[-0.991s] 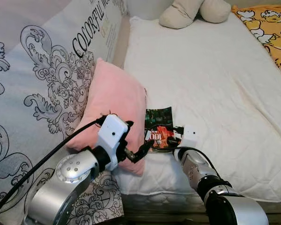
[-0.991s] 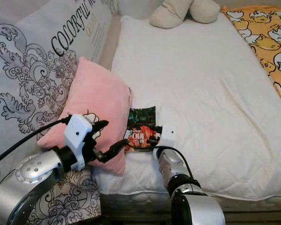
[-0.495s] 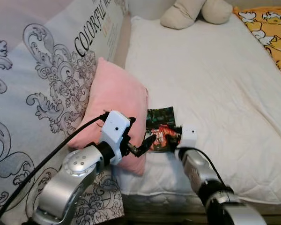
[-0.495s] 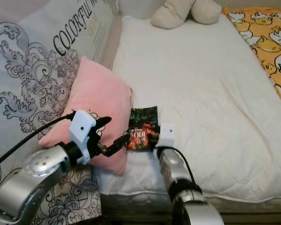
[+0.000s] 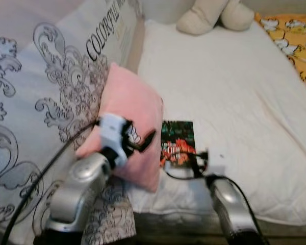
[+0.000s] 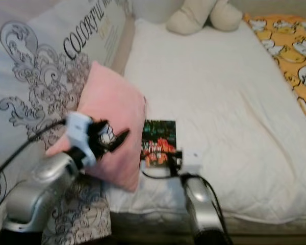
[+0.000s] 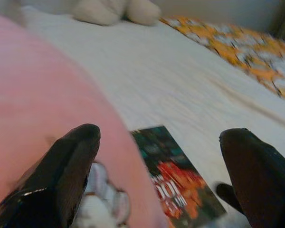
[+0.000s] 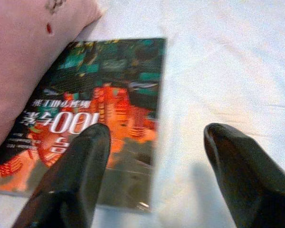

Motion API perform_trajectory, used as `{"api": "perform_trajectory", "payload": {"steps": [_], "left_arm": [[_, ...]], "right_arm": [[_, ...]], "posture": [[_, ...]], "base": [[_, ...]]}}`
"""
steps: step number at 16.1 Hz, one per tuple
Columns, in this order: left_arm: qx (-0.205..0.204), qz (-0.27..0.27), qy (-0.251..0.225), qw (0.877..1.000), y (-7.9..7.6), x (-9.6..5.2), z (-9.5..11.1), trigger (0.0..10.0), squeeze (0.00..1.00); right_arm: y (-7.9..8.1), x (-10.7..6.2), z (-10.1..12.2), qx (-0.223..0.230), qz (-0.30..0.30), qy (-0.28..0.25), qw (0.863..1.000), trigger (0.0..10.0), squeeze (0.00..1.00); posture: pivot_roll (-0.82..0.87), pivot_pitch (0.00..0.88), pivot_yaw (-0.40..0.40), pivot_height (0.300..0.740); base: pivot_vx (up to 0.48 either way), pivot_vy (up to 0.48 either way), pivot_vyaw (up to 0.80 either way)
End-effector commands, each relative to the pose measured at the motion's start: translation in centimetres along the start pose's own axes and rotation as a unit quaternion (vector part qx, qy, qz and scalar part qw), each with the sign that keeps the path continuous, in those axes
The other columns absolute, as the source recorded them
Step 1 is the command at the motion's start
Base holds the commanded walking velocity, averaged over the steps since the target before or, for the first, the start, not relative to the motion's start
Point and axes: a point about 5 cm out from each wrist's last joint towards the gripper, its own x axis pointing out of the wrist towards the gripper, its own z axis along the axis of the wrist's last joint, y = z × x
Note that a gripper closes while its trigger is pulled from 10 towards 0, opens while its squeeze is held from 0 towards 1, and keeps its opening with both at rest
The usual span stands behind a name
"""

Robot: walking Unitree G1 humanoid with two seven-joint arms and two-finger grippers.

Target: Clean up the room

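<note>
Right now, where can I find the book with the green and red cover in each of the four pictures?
Left eye view: the book lies on the white mattress, lower centre, right of the pink pillow.
Right eye view: lower centre, again beside the pillow.
Left wrist view: between the open left end effector's fingers.
Right wrist view: ahead of the open right end effector, close up.
Shared landmark: the pink pillow touching the book's edge.

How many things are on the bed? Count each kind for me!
Pink pillow: 1
Book: 1
Cream plush toy: 1
Orange duck-print blanket: 1
Total: 4
</note>
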Motion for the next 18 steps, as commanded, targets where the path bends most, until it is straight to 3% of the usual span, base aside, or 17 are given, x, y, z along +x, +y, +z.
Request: {"api": "perform_trajectory", "payload": {"steps": [1,2,3,4,5,7,8,9,10,13,16,18], "left_arm": [[-0.013,0.017,-0.003,1.0,0.5,-0.2,-0.3,10.0,0.0],[-0.011,0.027,-0.005,1.0,0.6,-0.3,-0.5,10.0,0.0],[-0.008,0.082,-0.012,0.996,1.1,-0.3,-1.1,10.0,0.0],[-0.041,0.137,-0.021,0.99,1.9,-0.7,-1.8,10.0,0.0],[-0.048,0.169,-0.022,0.984,2.5,-1.2,-2.5,10.0,0.0],[0.022,0.219,-0.034,0.975,3.8,-2.3,-2.8,10.0,0.0],[0.041,0.25,-0.068,0.965,4.7,-2.7,-1.9,10.0,0.0],[0.06,0.245,-0.081,0.964,5.2,-2.2,-1.0,10.0,0.0],[0.063,0.229,-0.09,0.967,5.0,-1.3,-0.4,10.0,0.0],[0.056,0.207,-0.116,0.97,3.9,-0.4,0.3,10.0,0.0],[0.035,0.195,-0.125,0.972,2.6,-0.1,-0.2,10.0,0.0],[0.034,0.201,-0.132,0.97,2.5,-0.5,-0.4,10.0,0.0]], "right_arm": [[0.2,-0.1,0.9,-0.018,0.003,-0.016,1.0,10.0,1.0],[0.0,-0.5,1.1,-0.023,0.0,-0.028,0.999,10.0,1.0],[-0.7,-1.6,2.4,-0.03,-0.02,-0.085,0.996,10.0,1.0],[-1.6,-3.1,4.4,-0.062,-0.053,-0.15,0.985,10.0,1.0],[-2.0,-4.1,5.1,-0.079,-0.066,-0.168,0.98,10.0,1.0],[-3.3,-5.5,3.9,-0.087,-0.077,-0.138,0.984,10.0,1.0],[-3.3,-5.4,3.2,-0.066,-0.067,-0.123,0.988,10.0,1.0],[-2.7,-4.8,3.7,-0.076,-0.05,-0.148,0.985,10.0,1.0],[-2.2,-4.1,4.5,-0.073,-0.061,-0.169,0.981,10.0,0.0],[-1.9,-2.8,5.7,-0.064,-0.098,-0.181,0.976,10.0,0.0],[-2.3,-3.0,5.6,-0.076,-0.097,-0.182,0.976,10.0,0.0],[-2.3,-3.2,5.9,-0.087,-0.089,-0.189,0.974,10.0,0.0]], "posture": [[-0.05,0.0,0.056,0.74],[-0.05,0.0,0.055,0.74],[-0.05,0.0,0.051,0.74],[-0.05,0.0,0.046,0.74],[-0.06,0.0,0.043,0.74],[-0.07,0.0,0.042,0.74],[-0.07,0.0,0.06,0.74],[-0.06,0.0,0.073,0.74],[-0.07,0.0,0.091,0.74],[-0.07,0.0,0.11,0.74],[-0.09,0.0,0.09,0.74],[-0.09,0.0,0.081,0.74]], "base": [[0.0,0.0,0.0],[0.0,0.0,0.0],[0.0,0.0,0.0],[0.0,0.0,0.0],[0.0,0.0,0.0],[0.0,0.0,0.0],[0.0,0.0,0.0],[0.0,-0.458,0.0],[0.0,-0.45,0.0],[0.0,-0.45,0.0],[0.0,-0.453,0.0],[0.0,-0.454,0.0]]}}
